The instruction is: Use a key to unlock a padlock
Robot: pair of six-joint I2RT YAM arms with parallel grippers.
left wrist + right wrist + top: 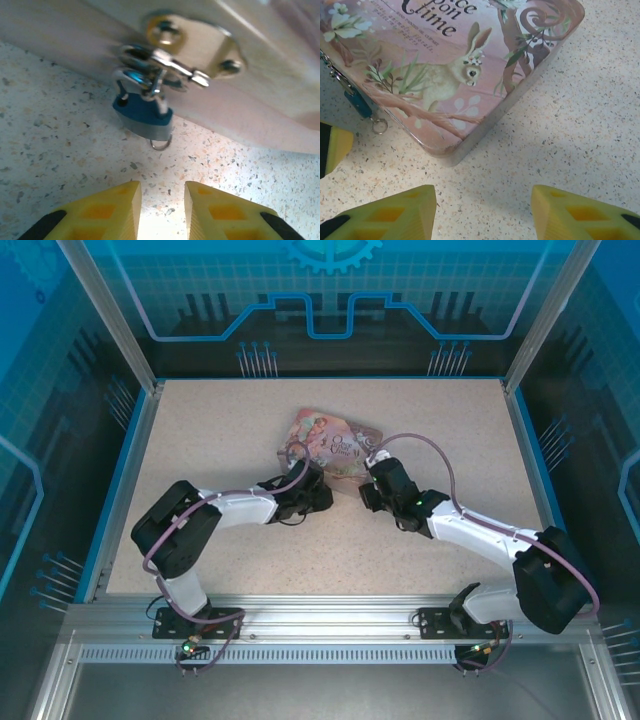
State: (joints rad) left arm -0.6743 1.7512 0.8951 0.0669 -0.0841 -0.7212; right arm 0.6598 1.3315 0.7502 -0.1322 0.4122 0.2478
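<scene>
The blue padlock [142, 117] hangs by its shackle from the silvery hasp [192, 47] on the side of the pink tin [445, 65]. It rests tilted on the table. The key's small round end [161, 144] pokes out of the padlock's bottom, and its shaft is hidden inside. My left gripper [162, 200] is open just short of that ring, with nothing between its yellow fingers. My right gripper [482, 205] stands open off the tin's near corner, also empty. From the right wrist the padlock [359, 104] and the key's ring [380, 125] sit at the tin's left edge.
From above, the tin [335, 445] lies mid-table with the left gripper [318, 492] and the right gripper [368, 485] close together at its near side. A left fingertip [332, 145] shows beside the padlock. Speckled table [230, 430] spreads on all sides, walled by blue panels.
</scene>
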